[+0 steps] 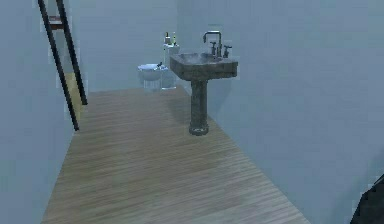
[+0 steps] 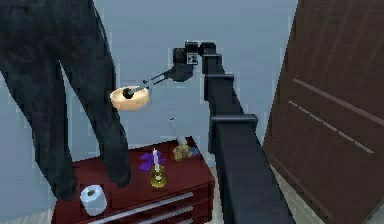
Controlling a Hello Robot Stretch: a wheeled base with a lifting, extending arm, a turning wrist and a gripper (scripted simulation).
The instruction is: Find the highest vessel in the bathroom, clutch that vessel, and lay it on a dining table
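Bathroom wall behind; my gripper [image 2: 150,80] holds the shallow round cream-orange bowl [image 2: 131,95] in mid-air, high above the red drawer desk [image 2: 198,170] w/ white paper roll [image 2: 94,198], prob. so it clears them; finger state: can't tell.

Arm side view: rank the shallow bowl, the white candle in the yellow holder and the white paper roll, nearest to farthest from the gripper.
1. Shallow bowl: hangs at the gripper's far end, clear of every surface.
2. White candle in the yellow holder: below, standing on the red cabinet, near the middle of its top.
3. White paper roll: lower left, at the cabinet's near corner.
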